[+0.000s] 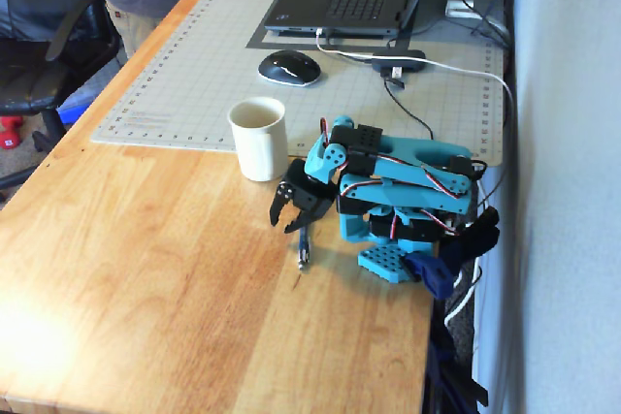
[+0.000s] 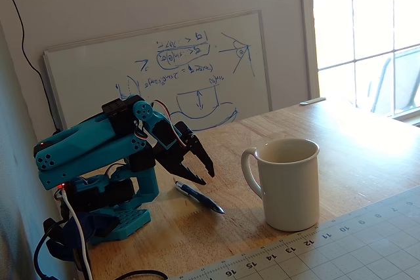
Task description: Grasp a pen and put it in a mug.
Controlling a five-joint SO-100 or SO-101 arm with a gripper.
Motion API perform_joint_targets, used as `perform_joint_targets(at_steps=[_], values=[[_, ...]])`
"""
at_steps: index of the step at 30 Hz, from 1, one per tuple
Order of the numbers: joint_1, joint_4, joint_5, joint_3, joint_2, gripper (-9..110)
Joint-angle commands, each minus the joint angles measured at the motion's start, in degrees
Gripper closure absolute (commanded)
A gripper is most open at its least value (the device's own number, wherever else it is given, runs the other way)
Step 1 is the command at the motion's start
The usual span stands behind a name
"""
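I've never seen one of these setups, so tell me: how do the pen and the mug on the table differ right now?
The pen is slim and dark; the mug is wide, cream-white and cylindrical. The pen lies flat on the wooden table, while the mug stands upright with its open top facing up. The pen lies just under the open gripper; the mug stands off to one side, clear of it. Both rest on the bare wood, and neither is being held.

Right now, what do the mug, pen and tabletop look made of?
Mug: likely glazed ceramic, cream with a soft sheen. Pen: dark glossy barrel, plastic or metal, can't tell. Tabletop: jointed wood planks with visible grain and a satin finish.
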Motion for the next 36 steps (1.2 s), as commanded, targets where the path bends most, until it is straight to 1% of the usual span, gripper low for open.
perform_joint_targets(at_steps=[1, 19, 25, 28, 33, 36], values=[[-0.1, 0.2, -0.5, -1.1, 0.2, 95], [-0.1, 0.1, -0.5, -1.1, 0.1, 95], [-0.2, 0.2, -0.5, -5.8, -1.1, 95], [-0.2, 0.3, -0.5, -10.5, -5.4, 95], [-0.5, 0.4, -0.5, -19.9, -19.5, 94], [-3.4, 0.4, 0.2, -25.0, -25.9, 94]])
